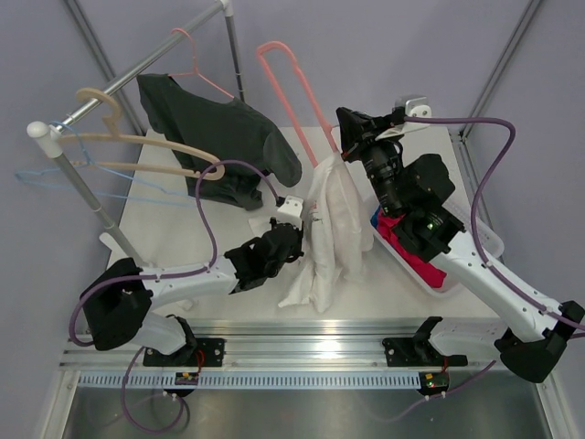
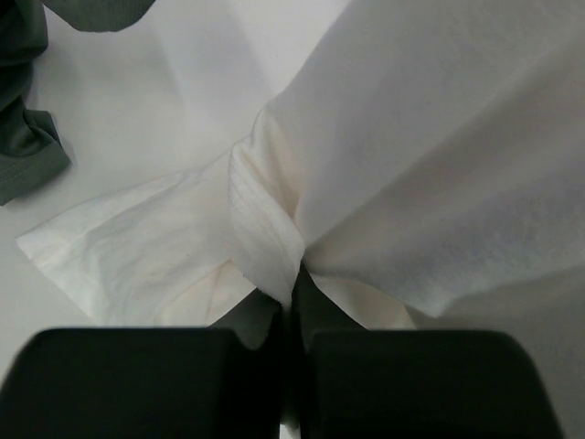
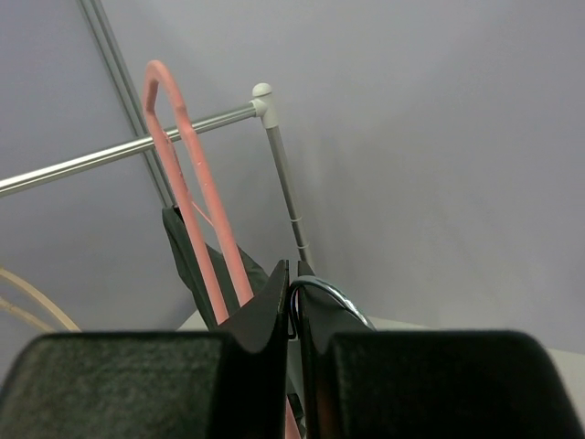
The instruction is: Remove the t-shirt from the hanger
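Observation:
The white t-shirt (image 1: 331, 229) hangs bunched in a narrow column over the middle of the table, its lower end resting on the surface. The salmon-pink hanger (image 1: 285, 87) juts up and to the left out of the shirt's top, one long loop of its frame bare. My right gripper (image 1: 345, 142) is shut on the hanger's shiny metal hook (image 3: 334, 291); the pink frame (image 3: 187, 174) rises beyond the right gripper (image 3: 294, 294). My left gripper (image 1: 294, 229) is shut on a fold of the t-shirt (image 2: 265, 238), pinched at the left gripper (image 2: 294, 291).
A clothes rack (image 1: 137, 69) at the back left carries a dark grey t-shirt (image 1: 224, 137), beige wooden hangers (image 1: 137, 146) and a thin pink wire hanger (image 1: 203, 73). A white bin (image 1: 430, 283) with magenta cloth (image 1: 411, 261) sits under the right arm.

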Robot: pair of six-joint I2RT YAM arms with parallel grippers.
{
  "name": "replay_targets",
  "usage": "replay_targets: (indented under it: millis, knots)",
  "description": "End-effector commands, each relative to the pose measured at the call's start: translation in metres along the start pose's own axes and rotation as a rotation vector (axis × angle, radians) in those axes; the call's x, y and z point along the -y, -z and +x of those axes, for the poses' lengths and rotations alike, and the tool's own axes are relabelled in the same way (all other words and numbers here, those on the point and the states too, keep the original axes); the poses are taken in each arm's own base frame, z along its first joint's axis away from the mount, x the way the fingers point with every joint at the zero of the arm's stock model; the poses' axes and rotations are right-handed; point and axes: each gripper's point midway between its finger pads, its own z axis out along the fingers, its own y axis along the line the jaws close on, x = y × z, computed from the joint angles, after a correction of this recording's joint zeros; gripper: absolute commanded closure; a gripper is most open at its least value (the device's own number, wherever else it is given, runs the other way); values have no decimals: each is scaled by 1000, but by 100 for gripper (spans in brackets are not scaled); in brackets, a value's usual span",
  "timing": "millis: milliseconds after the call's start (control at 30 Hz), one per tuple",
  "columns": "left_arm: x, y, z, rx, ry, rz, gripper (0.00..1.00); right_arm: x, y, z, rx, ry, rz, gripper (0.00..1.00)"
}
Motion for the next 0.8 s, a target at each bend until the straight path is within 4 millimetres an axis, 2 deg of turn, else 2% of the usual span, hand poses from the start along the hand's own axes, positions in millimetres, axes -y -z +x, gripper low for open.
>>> replay_targets:
  millis: [0, 200, 367, 400, 533, 767]
  knots:
    - [0, -4, 10, -11, 35, -9, 100, -7, -2, -66, 222, -85, -34, 100]
    - [-2, -7, 17, -14, 49, -17, 100, -15, -4, -69, 266, -68, -76, 100]
    - [-2, -19, 36, -46, 26, -33, 100, -18, -2, -70, 311, -96, -102, 100]
    - [-1, -20, 36, -39, 28, -31, 100, -19, 0, -77, 341, -107, -105, 100]
    - [3, -22, 37, -36, 37, -14, 100, -19, -3, -80, 367, -118, -102, 100]
    - [13, -27, 36, -40, 47, 17, 100, -20, -15, -70, 392, -131, -84, 100]
